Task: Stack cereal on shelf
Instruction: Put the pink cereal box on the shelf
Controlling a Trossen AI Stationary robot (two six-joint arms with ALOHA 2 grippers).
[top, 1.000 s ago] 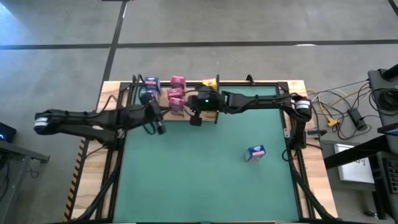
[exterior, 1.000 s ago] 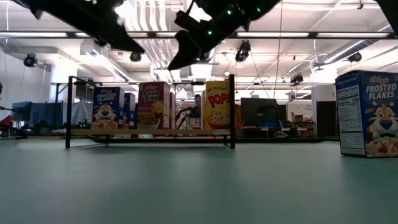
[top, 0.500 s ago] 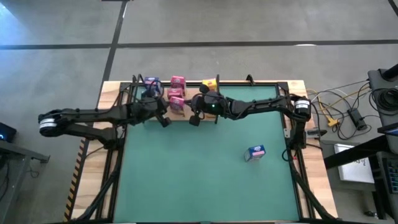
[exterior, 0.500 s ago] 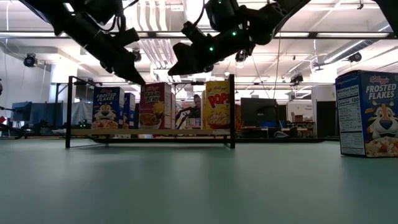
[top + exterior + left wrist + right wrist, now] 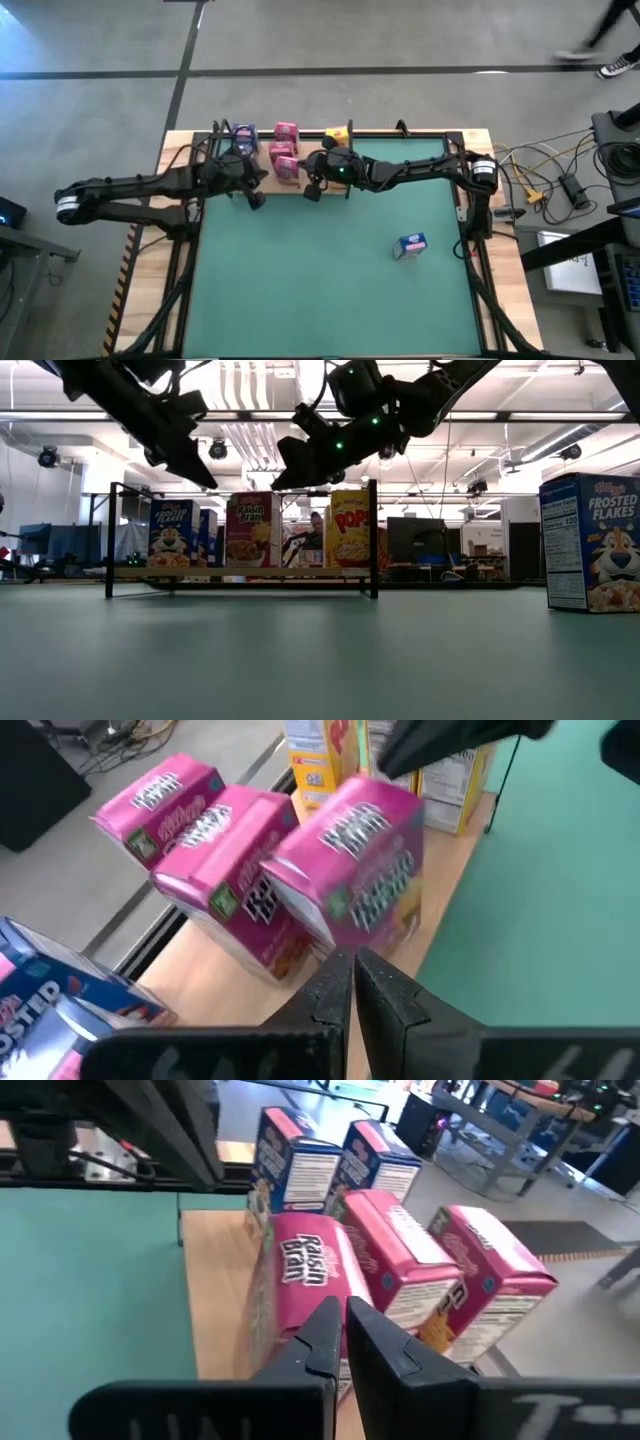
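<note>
**Both grippers closed and empty over the shelf's pink boxes**

The left gripper (image 5: 254,198) hangs just in front of the shelf (image 5: 262,165) at the far edge of the green mat (image 5: 330,270) — its fingers pressed together, holding nothing. The right gripper (image 5: 313,190) is beside it, also pinched closed and empty, pointing toward the same cluster from the other side.

On the shelf stand three pink boxes (image 5: 355,870) in a close row, touching or nearly so; the nearest to the mat reads Raisin Bran (image 5: 295,1285). Blue boxes (image 5: 300,1165) sit past them toward the left end, probably two, though the overhead view blurs them together. Yellow boxes (image 5: 338,133) stand at the right end, the front one a Pops box (image 5: 349,542).

One blue Frosted Flakes box (image 5: 411,244) stands alone on the mat, well apart from the shelf and both arms.
</note>
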